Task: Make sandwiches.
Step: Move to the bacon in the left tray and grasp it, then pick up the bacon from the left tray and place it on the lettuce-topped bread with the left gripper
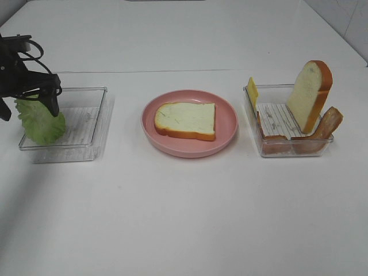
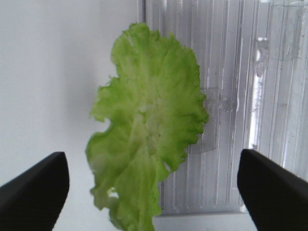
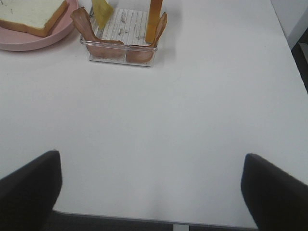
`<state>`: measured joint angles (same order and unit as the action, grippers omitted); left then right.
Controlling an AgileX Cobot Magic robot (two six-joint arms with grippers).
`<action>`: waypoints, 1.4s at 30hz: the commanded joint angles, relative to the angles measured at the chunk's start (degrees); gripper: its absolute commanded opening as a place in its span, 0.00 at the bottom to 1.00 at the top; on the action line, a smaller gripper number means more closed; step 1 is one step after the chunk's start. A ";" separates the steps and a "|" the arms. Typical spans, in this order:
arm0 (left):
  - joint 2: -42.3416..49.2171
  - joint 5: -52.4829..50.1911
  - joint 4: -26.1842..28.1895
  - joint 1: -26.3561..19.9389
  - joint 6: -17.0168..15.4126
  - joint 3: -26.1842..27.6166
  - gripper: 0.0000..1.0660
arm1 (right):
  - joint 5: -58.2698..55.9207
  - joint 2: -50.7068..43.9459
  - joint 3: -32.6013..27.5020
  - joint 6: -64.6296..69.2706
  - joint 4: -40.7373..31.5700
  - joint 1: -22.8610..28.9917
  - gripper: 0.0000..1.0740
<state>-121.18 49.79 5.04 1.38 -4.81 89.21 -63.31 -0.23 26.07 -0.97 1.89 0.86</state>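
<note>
Left end effector (image 2: 151, 166): jaws spread wide, released, flanking the lettuce leaf (image 2: 149, 110) without touching it, at the left edge of the left tray (image 1: 86, 144). Right end effector (image 3: 154, 192): jaws spread wide, empty, above bare counter (image 3: 168, 120). Centre, pink plate (image 1: 190, 150) carrying a flat bread slice (image 1: 187, 119); right tray (image 1: 293, 150) holding an upright bread slice (image 1: 307, 92), cheese slice (image 1: 252, 92) and bacon strips (image 1: 328, 123).

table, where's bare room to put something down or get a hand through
Bare: the front strip of the table, in front of the left tray, plate and right tray; also the gaps either side of the plate. Crowded: the right tray, packed with bread, cheese and bacon.
</note>
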 commanded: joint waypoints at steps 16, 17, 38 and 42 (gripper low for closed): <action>0.06 -0.57 -0.34 -0.06 -4.18 -0.29 0.00 | 0.23 -1.89 -0.06 -0.34 -0.17 -0.17 0.92; 0.06 -0.57 -0.34 -0.06 -4.18 -0.29 0.00 | 0.23 -1.89 -0.06 -0.34 -0.17 -0.17 0.92; 6.99 -0.86 -0.06 2.81 -4.07 0.92 0.00 | 0.23 -1.89 -0.06 -0.34 -0.17 -0.17 0.92; 7.85 0.86 -0.06 5.56 -4.07 3.44 0.00 | 0.23 -1.89 -0.06 -0.34 -0.17 -0.17 0.92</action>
<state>-114.42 49.50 4.70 5.10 -8.59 91.10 -63.31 -0.23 26.07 -0.97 1.89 0.86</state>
